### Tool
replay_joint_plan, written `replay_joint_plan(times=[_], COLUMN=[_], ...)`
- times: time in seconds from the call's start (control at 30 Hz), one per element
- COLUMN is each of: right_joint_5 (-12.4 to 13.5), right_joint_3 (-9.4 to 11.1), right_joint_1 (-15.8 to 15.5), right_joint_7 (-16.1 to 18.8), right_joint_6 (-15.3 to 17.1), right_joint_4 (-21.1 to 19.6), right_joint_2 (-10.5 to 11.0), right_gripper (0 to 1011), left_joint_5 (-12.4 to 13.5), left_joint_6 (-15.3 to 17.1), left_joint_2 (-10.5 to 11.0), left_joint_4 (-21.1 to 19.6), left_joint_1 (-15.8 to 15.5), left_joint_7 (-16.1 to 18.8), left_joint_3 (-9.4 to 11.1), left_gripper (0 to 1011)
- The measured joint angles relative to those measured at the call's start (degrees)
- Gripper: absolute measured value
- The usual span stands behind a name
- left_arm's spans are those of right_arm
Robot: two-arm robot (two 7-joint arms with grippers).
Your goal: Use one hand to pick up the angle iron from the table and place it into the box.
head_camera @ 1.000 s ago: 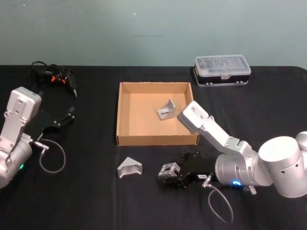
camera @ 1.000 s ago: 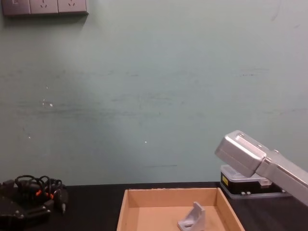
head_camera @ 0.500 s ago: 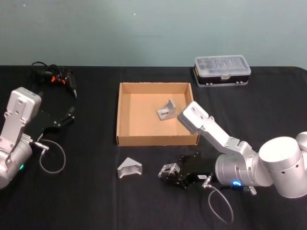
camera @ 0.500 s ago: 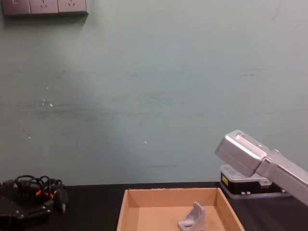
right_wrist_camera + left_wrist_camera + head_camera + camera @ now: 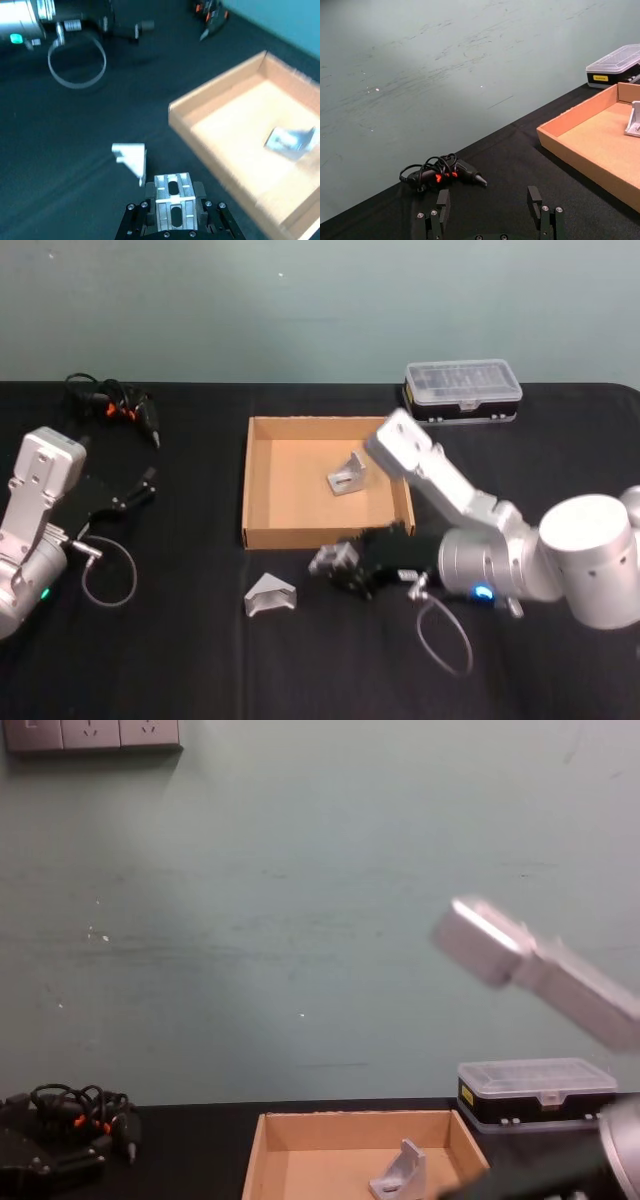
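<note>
Holding an angle iron (image 5: 332, 558) clamped across its slotted face in the right gripper (image 5: 173, 196), just outside the front wall of the box (image 5: 246, 490), toward that wall's right half, and apparently lifted off the table (image 5: 180, 660). Not yet over the cardboard. Risks clipping the front wall by crossing too low, enough to shove the light box backward or twist the piece in the grip. Risks a slip as well, judging by the narrow hold on smooth metal. Could also come down on the second angle iron (image 5: 347, 475) already lying inside the box near its right wall, and bounce or tip if released from too high. Safer to aim for the bare floor toward the box's left side. Round about: a third angle iron (image 5: 270, 592) on the table in front of the box, to the left of the carried one and clear of the path; a black plastic case (image 5: 462, 390) behind the box's far right corner, apart from it; a corded hand tool (image 5: 112, 405) well off to the box's far left. Left gripper (image 5: 489, 192) parked well to the left of the box, spread wide and empty. Nothing in the way except the front wall itself.
</note>
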Motion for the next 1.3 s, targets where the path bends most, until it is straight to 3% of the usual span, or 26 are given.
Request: replay_joint_plan(times=[0.13, 0.33, 0.57, 0.8, 1.3], right_joint_5=[-0.04, 0.3, 0.32, -0.32, -2.97], right_joint_3=[0.07, 0.41, 0.3, -1.08, -2.28], right_joint_1=[2.27, 5.89, 10.42, 14.98, 17.8], right_joint_7=[-0.07, -0.69, -1.15, -0.56, -1.66], right_joint_6=[0.03, -0.26, -1.94, -3.55, -6.59], right_joint_4=[0.53, 4.76, 12.87, 22.1, 32.84], right_joint_2=[-1.33, -4.31, -7.93, -11.15, -16.09], right_gripper=[447, 447, 447, 447, 447], left_joint_5=[0.0, 0.0, 0.0, 0.0, 0.0], left_joint_6=[0.0, 0.0, 0.0, 0.0, 0.0], left_joint_2=[0.0, 0.0, 0.0, 0.0, 0.0], left_joint_4=[0.0, 0.0, 0.0, 0.0, 0.0], left_joint_1=[0.0, 0.0, 0.0, 0.0, 0.0], left_joint_7=[0.0, 0.0, 0.0, 0.0, 0.0], left_joint_3=[0.0, 0.0, 0.0, 0.0, 0.0], left_gripper=[1011, 1012, 1012, 1011, 1012])
